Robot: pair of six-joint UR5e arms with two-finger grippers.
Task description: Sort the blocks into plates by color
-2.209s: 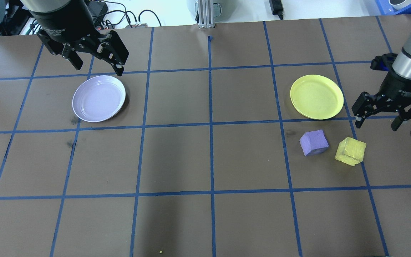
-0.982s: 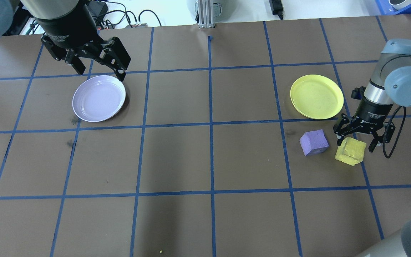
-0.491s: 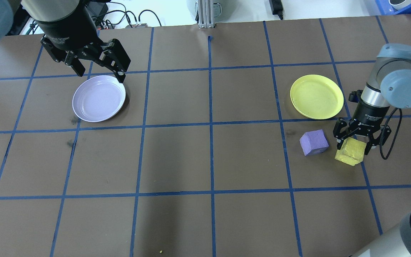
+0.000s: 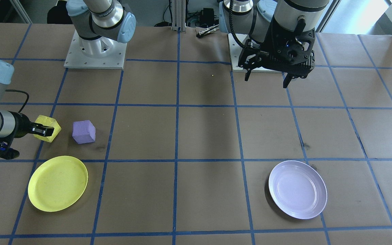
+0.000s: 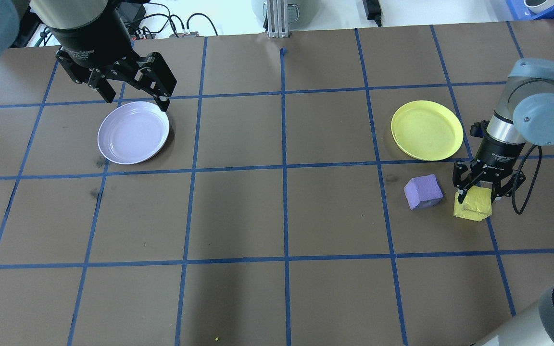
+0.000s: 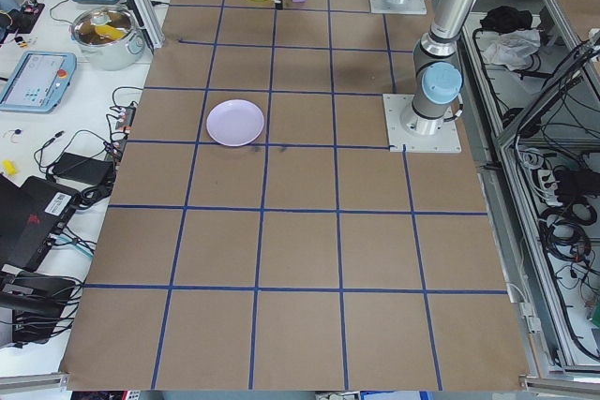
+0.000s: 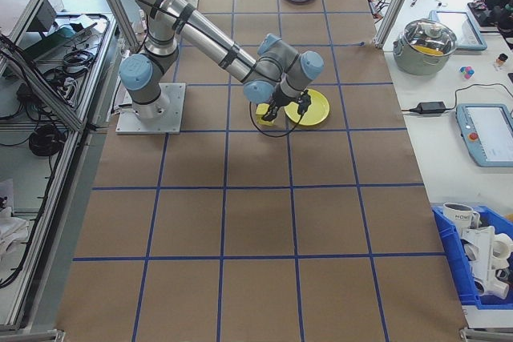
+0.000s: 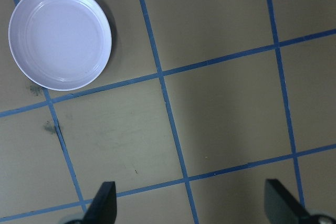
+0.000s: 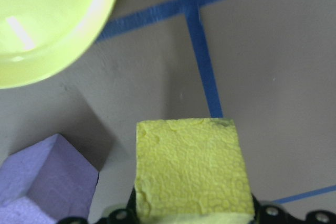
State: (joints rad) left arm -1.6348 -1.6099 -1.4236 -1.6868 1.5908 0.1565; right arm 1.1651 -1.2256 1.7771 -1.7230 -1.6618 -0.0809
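Clamping one yellow block (image 5: 472,204), right gripper (image 5: 478,192); one purple block (image 5: 423,191); two plates; left gripper (image 5: 135,96) spread wide.

Right claw (image 5: 476,197) is lowered, fingers drawn in; left claw (image 5: 135,96) hangs spread wide.

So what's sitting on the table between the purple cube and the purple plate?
Nothing: in the overhead view only bare brown paper and blue tape lines lie between the purple cube and the purple plate.

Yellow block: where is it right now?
Overhead view, right side: the yellow block sits between the right gripper's fingers, beside the purple block, just below the yellow plate.
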